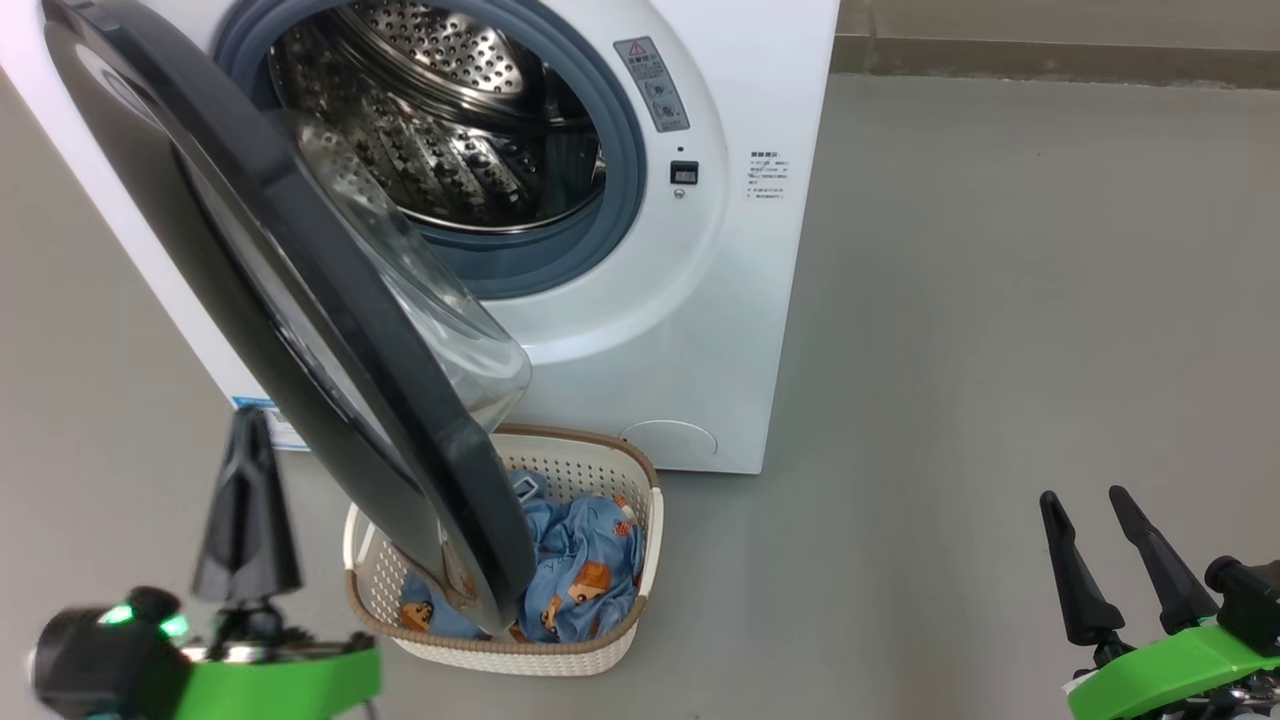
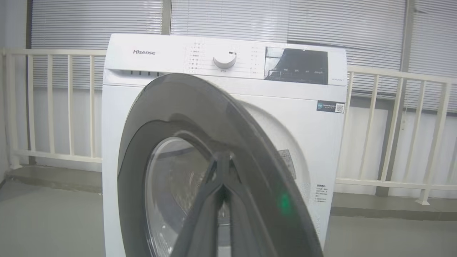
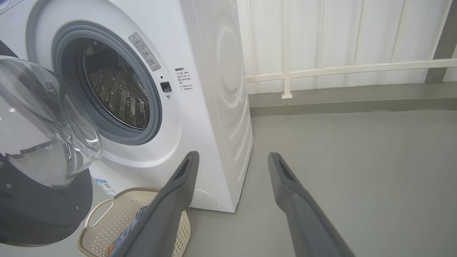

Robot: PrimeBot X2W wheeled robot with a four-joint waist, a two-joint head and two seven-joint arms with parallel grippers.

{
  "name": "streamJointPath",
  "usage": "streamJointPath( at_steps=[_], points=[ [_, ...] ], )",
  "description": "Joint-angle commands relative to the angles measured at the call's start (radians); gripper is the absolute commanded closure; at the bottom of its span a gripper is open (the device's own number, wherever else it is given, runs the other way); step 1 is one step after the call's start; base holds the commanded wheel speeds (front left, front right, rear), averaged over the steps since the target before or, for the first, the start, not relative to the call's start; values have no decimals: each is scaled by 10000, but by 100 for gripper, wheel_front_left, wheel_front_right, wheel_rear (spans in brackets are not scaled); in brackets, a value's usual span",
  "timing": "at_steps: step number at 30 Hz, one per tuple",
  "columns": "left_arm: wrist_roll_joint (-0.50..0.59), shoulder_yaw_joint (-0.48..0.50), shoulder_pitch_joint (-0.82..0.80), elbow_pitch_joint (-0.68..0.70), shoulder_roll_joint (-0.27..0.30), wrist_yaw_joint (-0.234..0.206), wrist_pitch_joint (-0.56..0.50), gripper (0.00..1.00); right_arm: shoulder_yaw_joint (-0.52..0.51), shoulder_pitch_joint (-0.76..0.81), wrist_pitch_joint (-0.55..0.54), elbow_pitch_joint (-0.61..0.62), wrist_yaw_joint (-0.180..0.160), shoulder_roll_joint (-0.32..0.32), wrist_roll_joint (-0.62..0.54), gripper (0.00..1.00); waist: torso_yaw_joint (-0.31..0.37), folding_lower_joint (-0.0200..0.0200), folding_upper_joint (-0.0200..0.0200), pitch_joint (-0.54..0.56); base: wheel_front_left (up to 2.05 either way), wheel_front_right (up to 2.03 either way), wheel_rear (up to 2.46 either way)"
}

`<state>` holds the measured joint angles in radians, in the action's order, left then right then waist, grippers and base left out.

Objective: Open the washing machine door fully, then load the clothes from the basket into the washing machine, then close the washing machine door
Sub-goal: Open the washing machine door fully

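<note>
The washing machine (image 1: 700,300) is standing with its round opening exposed, and the washing machine door (image 1: 300,290) is hanging out from the left side of the machine's front at a slant. It looks only partly swung, not folded back fully, so the first step seems to be under way rather than finished. The steel drum (image 1: 450,130) inside the machine is showing bare, with no fabric in it. The basket (image 1: 600,650) is sitting on the floor just in front of the machine's lower front panel, and the door's lower rim is overhanging it. The clothes (image 1: 585,560) are all lying bunched inside it, so loading is not yet begun and closing the door is also left to do. The left gripper (image 1: 247,418) is hovering in front of the machine's left corner, facing the door's outer face. Its fingers are pressed together on nothing, and I cannot tell whether their tips are touching the rim. The right gripper (image 1: 1083,495) is waiting well off to the right of the machine's front, jaws spread wide and empty. I judge the door is needing a further push outward before the clothes can be reached freely.
</note>
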<state>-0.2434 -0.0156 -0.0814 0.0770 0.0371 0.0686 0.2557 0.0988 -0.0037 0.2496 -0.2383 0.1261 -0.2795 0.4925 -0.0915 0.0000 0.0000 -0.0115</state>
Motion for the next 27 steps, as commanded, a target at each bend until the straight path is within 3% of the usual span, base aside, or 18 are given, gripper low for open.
streamJointPath(
  at_steps=[1, 8, 14, 20, 27],
  points=[
    [153, 84, -381, 518, 131, -76, 61, 100, 138, -6, 122, 257, 46, -186, -38, 0, 8, 0, 0, 2, 0, 0, 0],
    [94, -2304, -438, 1690, 131, -275, -454, 100, 178, -17, 122, 290, 46, -165, -226, 0, 133, 0, 0, -41, 0, 0, 0],
    [-820, -4030, -791, 593, 131, -572, -854, 100, 233, -51, 122, 294, 46, -110, -326, 0, 243, 0, 0, -107, 0, 0, 0],
    [-1507, -4438, -1313, -1540, 131, -1045, -776, 100, 297, -89, 122, 283, 46, -77, -374, 0, 326, 0, 0, -177, 0, 0, 0],
    [-2235, -4317, -1963, -3253, 131, -1282, -346, 100, 254, -62, 122, 262, 46, -120, -371, 0, 270, 0, 0, -193, 0, 0, 0]
  ],
)
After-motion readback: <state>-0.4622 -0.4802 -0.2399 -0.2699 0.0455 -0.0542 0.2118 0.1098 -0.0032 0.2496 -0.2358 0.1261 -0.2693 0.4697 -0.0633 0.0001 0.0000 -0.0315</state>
